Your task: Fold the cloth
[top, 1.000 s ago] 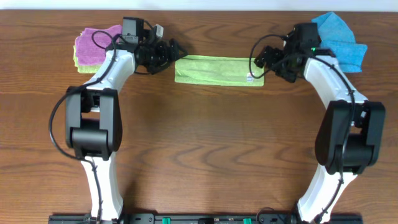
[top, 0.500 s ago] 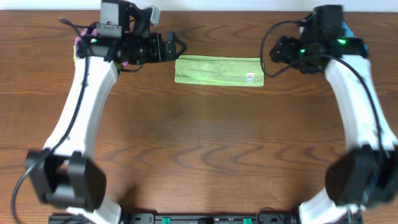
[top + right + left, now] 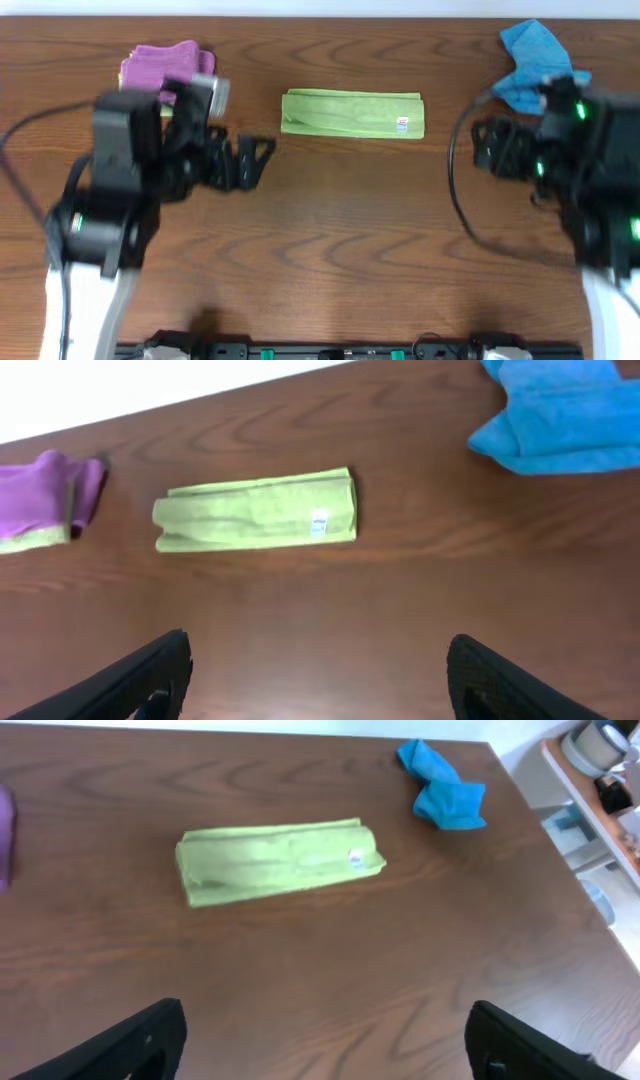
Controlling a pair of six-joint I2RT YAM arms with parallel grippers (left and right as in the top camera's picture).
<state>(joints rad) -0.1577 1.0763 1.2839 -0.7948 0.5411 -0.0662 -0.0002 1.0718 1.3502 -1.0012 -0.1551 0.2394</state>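
Observation:
The lime-green cloth [image 3: 351, 113] lies folded into a narrow strip at the table's far middle, its white tag near the right end. It also shows in the left wrist view [image 3: 278, 861] and the right wrist view [image 3: 257, 521]. My left gripper [image 3: 255, 162] is open and empty, raised, to the cloth's near left; its fingertips frame bare wood in the left wrist view [image 3: 325, 1040]. My right gripper [image 3: 488, 148] is open and empty, raised, right of the cloth; it also shows in the right wrist view [image 3: 320, 675].
A purple cloth [image 3: 160, 68] on a green one lies at the far left, also in the right wrist view [image 3: 45, 505]. A bright blue cloth [image 3: 532, 62] lies at the far right. The table's right edge [image 3: 560, 870] shows in the left wrist view.
Both arms have pulled back from the ends of the folded cloth, risen toward the camera and moved nearer the front. The cloth lies still.

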